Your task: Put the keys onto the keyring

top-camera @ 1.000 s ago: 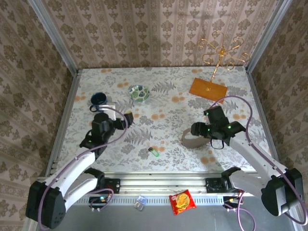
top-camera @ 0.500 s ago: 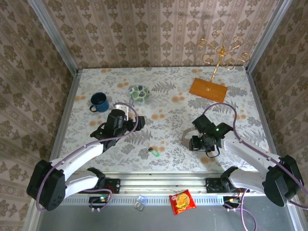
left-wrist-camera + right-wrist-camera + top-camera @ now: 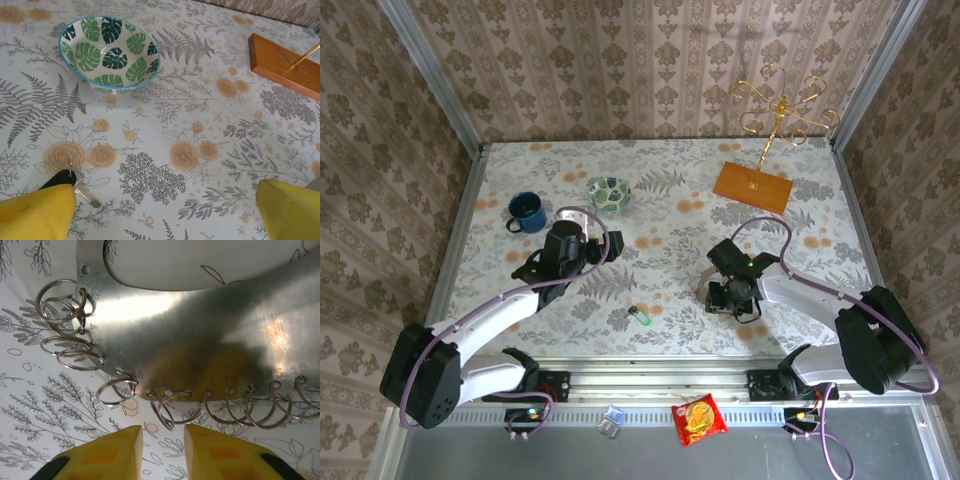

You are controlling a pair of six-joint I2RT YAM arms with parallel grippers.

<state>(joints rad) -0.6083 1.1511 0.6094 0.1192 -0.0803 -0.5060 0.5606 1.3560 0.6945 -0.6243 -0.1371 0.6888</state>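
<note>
The keyring (image 3: 190, 325) is a broad grey metal band with several small split rings (image 3: 170, 412) hanging from holes along its edge. My right gripper (image 3: 162, 445) points down at that edge. Its yellow fingers (image 3: 107, 455) stand a narrow gap apart, with nothing between them and one split ring just ahead of the tips. In the top view the right gripper (image 3: 728, 295) covers most of the hoop. A black-headed key (image 3: 65, 177) lies beside my left gripper's (image 3: 165, 215) left finger. That gripper is wide open and hovers over the table. A green-headed key (image 3: 639, 317) lies near the front edge.
A leaf-patterned bowl (image 3: 609, 192) and a blue mug (image 3: 525, 211) stand behind the left gripper (image 3: 588, 238). A gold wire stand (image 3: 780, 110) on a wooden base (image 3: 752, 186) is at the back right. A snack packet (image 3: 699, 418) lies below the table's front rail.
My right gripper has come down and leftward over the hoop, and its jaws have narrowed. The left gripper has swung right, away from the mug, toward the black key.
</note>
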